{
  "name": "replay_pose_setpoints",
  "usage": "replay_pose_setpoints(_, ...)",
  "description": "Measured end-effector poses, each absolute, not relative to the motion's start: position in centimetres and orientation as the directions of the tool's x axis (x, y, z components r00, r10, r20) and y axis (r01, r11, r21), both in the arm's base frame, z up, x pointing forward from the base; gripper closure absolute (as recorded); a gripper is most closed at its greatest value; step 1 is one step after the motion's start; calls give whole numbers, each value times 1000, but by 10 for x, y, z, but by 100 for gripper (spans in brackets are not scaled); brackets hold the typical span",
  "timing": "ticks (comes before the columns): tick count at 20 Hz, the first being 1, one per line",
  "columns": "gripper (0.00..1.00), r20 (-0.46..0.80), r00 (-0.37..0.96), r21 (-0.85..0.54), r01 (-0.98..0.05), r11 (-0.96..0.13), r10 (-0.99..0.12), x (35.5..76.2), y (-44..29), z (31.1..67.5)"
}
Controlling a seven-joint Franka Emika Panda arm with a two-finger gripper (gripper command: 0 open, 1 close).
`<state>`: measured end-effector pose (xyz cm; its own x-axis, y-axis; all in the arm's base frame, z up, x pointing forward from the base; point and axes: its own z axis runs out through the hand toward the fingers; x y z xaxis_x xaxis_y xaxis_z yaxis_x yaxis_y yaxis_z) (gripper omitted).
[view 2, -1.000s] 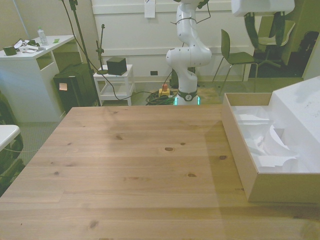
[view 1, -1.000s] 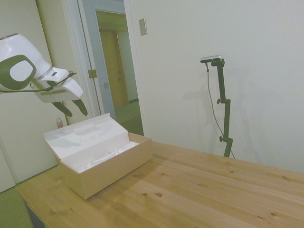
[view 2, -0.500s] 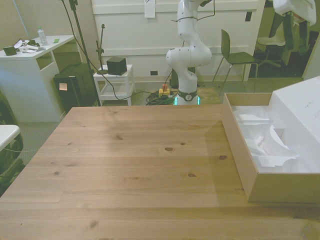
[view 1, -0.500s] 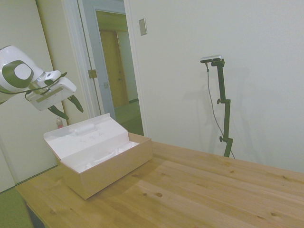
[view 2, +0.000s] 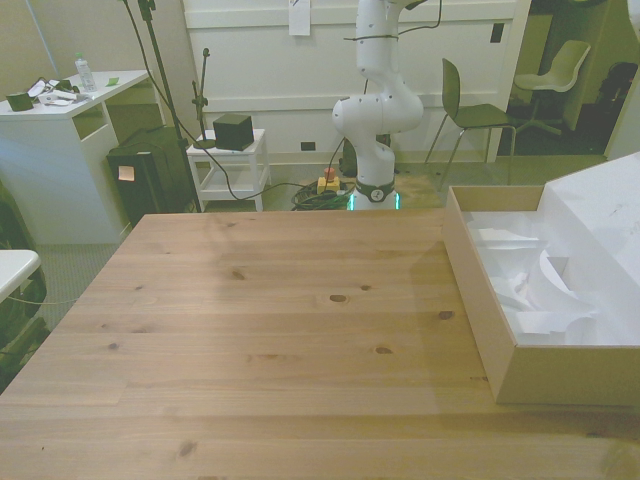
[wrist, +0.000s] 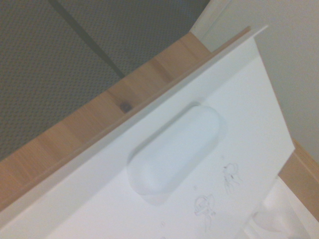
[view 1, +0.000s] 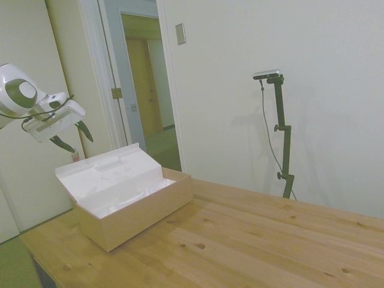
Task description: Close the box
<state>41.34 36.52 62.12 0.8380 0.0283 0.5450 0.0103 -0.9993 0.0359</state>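
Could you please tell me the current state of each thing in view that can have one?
box: open, white inside showing
lid: raised, leaning back, not yet closed
tab: on the lid, untouched
gripper: jaws open, empty, in the air above the lid's top edge

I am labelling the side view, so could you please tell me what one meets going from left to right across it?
Gripper, above and left of the box; box with its lid standing open; bare table.

Plain pale walls point(view 1: 312, 54) surround the wooden tabletop point(view 2: 270, 330). An open doorway point(view 1: 147, 84) shows a hallway. Across the room stand a white desk point(view 2: 55, 150), a small white cart point(view 2: 228, 165) and a dark chair point(view 2: 470, 110).
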Motion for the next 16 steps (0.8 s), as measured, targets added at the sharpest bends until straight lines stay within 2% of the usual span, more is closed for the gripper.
replay_pose_setpoints(5,0,524,847,101,46,-994,92,430,401,596)
replay_pose_setpoints(11,0,501,859,161,27,-987,106,452,420,563)
replay_pose_setpoints(13,0,503,858,153,25,-988,100,455,422,567)
replay_pose_setpoints(16,0,505,857,112,56,-992,105,441,436,594)
